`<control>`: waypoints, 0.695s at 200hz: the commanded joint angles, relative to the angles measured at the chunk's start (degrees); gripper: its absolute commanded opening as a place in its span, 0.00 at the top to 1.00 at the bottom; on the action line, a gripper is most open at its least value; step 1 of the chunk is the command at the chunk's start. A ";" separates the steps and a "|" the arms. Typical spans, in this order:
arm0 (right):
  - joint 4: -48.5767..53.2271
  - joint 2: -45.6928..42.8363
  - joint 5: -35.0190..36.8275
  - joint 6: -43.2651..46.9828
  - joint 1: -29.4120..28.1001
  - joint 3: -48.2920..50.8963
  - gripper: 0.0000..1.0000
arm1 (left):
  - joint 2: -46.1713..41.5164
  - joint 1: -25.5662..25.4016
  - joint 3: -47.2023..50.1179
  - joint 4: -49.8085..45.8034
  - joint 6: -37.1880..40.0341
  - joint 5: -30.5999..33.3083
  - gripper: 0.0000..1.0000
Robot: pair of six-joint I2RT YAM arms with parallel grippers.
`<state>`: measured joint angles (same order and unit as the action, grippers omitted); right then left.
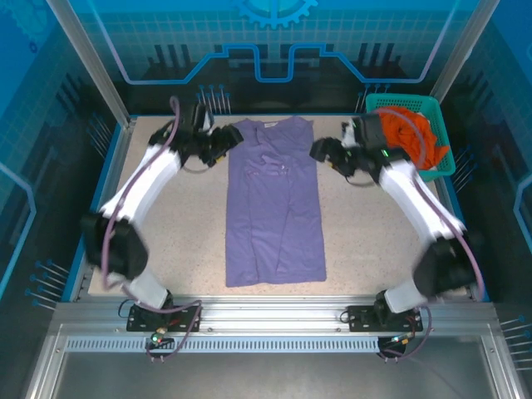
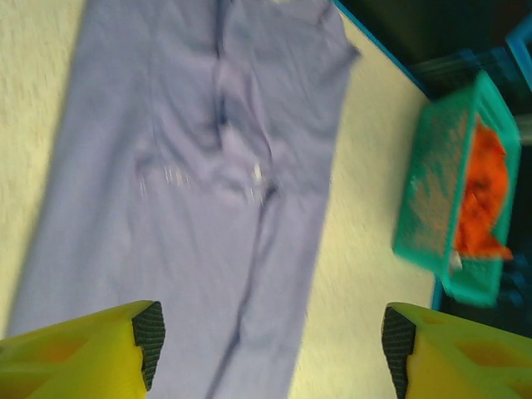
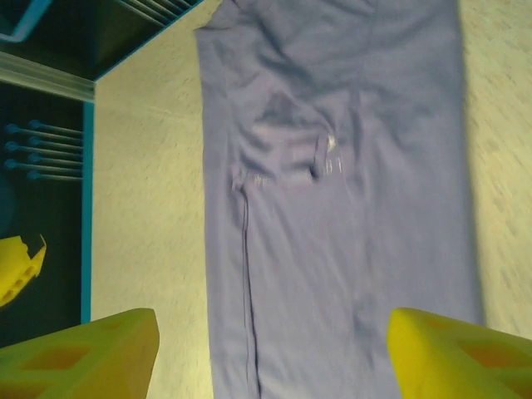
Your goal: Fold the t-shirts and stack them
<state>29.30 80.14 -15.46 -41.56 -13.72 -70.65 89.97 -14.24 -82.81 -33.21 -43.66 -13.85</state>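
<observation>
1. While the lavender t-shirt (image 1: 274,204) lies as a long strip down the table's (image 1: 183,241) middle, overhead I see the left gripper (image 1: 226,137) and right gripper (image 1: 322,151) flanking its far end; the orange t-shirt (image 1: 411,129) waits in the basket (image 1: 399,100), far right corner.
2. Left wrist: jaws spread wide, empty, above the cloth.
3. Right wrist: likewise agape. I'd pinch both collar corners evenly, then carry them hemward.
</observation>
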 commanded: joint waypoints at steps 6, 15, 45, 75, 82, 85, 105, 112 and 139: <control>1.65 -15.66 1.32 -0.76 -1.22 24.62 0.23 | -10.30 -6.48 21.53 1.85 -3.89 2.64 0.34; 3.00 -20.69 -0.51 -0.85 -1.73 30.76 0.25 | -14.47 -9.73 27.31 0.31 -4.12 4.29 0.36; 9.67 -29.87 -6.22 -1.51 -4.00 41.94 0.35 | -27.60 -14.82 43.17 -5.97 -6.31 4.80 0.49; 10.69 -32.02 -1.49 -5.53 -13.12 45.77 0.37 | -37.93 -17.02 51.94 -10.26 -9.37 3.57 0.52; 9.39 -31.60 -0.41 -6.93 -15.59 46.48 0.37 | -39.03 -17.11 53.47 -10.57 -9.73 3.10 0.52; 8.78 -31.27 -0.13 -7.42 -16.37 46.72 0.37 | -39.40 -17.16 54.14 -10.42 -9.97 2.75 0.53; 7.02 -27.85 2.45 -9.43 -19.55 46.92 0.40 | -40.41 -17.42 59.03 -4.31 -12.05 -1.72 0.56; 5.94 -26.72 2.46 -9.88 -19.98 47.00 0.42 | -40.41 -17.74 60.53 -2.06 -13.01 -2.59 0.58; 2.96 -21.56 2.66 -10.09 -21.67 45.78 0.45 | -37.72 -18.49 63.35 5.21 -14.21 -5.06 0.61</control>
<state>34.94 55.11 -14.92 -49.89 -33.82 -24.32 50.46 -32.03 -21.21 -35.57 -55.24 -14.61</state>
